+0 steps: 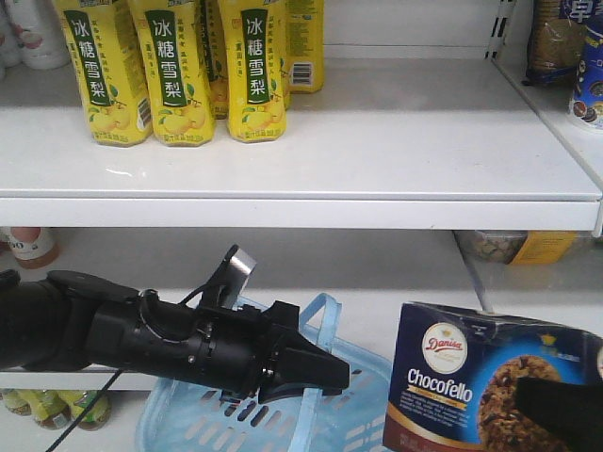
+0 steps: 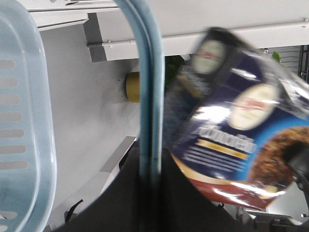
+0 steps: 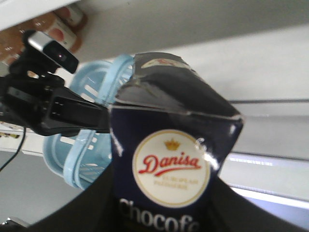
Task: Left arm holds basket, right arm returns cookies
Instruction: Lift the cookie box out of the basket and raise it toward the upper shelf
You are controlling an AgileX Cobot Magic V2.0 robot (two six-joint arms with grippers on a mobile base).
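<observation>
The dark navy-and-brown rectangular carton of chocolate-chip cookies point(image 3: 169, 159) fills the right wrist view, its round white logo facing the lens and its crumpled top flap pointing up. The right gripper point(image 1: 565, 407) is clamped on this carton: in the front view a black finger point(image 1: 558, 403) crosses the printed cookie at the lower right, holding the box upright in the air, just right of the basket and below the white metal shelf point(image 1: 301, 160).

The left arm's tapered black gripper point(image 1: 306, 369) is closed on the looped handle point(image 2: 148, 96) of the light blue slotted plastic shopping basket point(image 1: 236, 424); the left wrist view shows the handle running straight down into the dark jaws. That arm reaches in level from the left, its silver-grey tab point(image 1: 236, 268) standing up.

Tall yellow drink cartons point(image 1: 179, 66) stand on the shelf above.
</observation>
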